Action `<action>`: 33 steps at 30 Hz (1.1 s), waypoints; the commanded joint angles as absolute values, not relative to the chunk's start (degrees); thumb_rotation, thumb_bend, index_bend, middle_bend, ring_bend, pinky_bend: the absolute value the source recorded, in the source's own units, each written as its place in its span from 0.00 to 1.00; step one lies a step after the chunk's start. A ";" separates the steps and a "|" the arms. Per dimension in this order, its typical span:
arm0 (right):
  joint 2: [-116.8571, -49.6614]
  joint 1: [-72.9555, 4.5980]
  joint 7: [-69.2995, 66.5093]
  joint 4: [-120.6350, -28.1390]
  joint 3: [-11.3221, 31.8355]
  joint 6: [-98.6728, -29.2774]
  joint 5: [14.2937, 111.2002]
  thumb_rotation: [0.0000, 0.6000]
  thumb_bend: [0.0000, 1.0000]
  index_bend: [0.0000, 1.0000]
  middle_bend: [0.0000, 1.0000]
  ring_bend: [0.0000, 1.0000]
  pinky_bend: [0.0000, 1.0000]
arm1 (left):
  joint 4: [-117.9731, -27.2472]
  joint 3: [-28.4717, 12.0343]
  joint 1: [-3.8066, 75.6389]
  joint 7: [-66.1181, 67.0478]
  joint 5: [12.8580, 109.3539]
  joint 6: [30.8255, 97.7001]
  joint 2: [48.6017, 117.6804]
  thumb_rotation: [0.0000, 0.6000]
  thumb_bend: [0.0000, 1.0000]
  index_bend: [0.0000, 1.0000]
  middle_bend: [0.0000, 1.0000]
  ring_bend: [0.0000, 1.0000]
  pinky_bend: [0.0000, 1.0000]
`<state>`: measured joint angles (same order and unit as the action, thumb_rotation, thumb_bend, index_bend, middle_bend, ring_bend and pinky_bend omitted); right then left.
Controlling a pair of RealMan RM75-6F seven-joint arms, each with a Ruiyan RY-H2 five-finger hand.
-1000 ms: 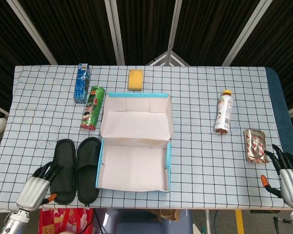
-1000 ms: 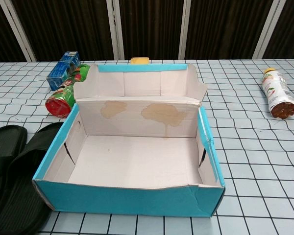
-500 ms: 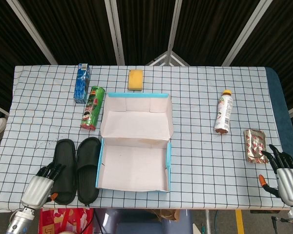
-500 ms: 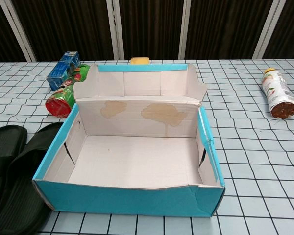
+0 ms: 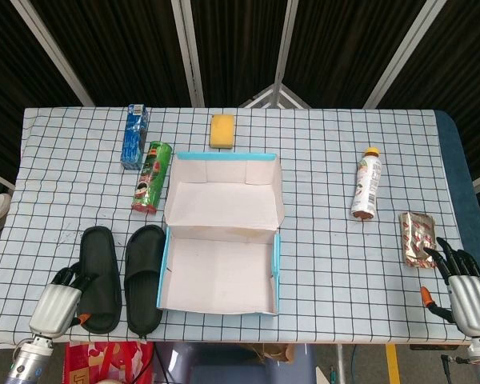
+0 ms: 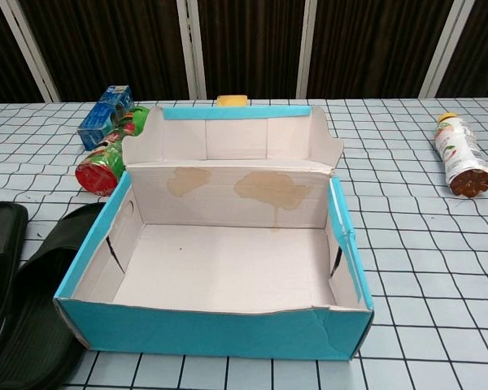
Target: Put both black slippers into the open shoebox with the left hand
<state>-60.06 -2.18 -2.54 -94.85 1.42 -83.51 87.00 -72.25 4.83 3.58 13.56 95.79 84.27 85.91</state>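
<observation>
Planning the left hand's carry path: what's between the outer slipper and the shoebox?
In the head view, the second slipper lies between the outer slipper and the shoebox, right beside the box's left wall. The left hand is at the outer slipper's near end.

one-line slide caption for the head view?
Left hand at the outer black slipper, second slipper beside the empty open shoebox; right hand idle.

No text can be read: printing on the blue carton (image 5: pixel 134 136), green can (image 5: pixel 151 177), bottle (image 5: pixel 367 185) and foil packet (image 5: pixel 418 239) is too small and blurred.
</observation>
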 commanded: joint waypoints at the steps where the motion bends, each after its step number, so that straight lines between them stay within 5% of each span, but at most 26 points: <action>1: -60.04 -2.16 -2.49 -94.92 1.37 -83.54 87.06 1.00 0.40 0.17 0.05 0.13 0.11 | -72.11 4.09 3.35 12.66 94.96 85.03 85.43 1.00 0.17 0.37 0.47 0.15 0.22; 8: -59.91 -2.09 -2.68 -95.13 1.26 -83.74 87.28 1.00 0.40 0.17 0.05 0.13 0.11 | -73.94 1.63 3.29 11.28 94.29 88.81 80.61 1.00 0.17 0.42 0.48 0.15 0.22; 16: -59.86 -2.16 -2.70 -95.40 1.07 -83.65 87.60 1.00 0.40 0.17 0.05 0.13 0.11 | -83.61 -2.17 11.56 14.89 107.66 92.91 64.52 1.00 0.17 0.41 0.46 0.14 0.22; 24: -59.81 -2.13 -2.83 -95.39 1.09 -83.76 87.56 1.00 0.40 0.17 0.05 0.13 0.11 | -92.43 -9.09 25.81 35.42 122.73 81.35 52.15 1.00 0.19 0.42 0.47 0.14 0.26; 33: -59.88 -2.38 -3.01 -95.14 1.11 -83.11 87.13 1.00 0.40 0.17 0.05 0.13 0.11 | -91.94 -9.98 40.03 43.05 137.29 65.27 51.61 1.00 0.25 0.43 0.48 0.14 0.26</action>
<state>-59.88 -2.36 -3.00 -95.15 1.10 -83.13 87.14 -91.52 -9.01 35.53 39.94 133.99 70.24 52.42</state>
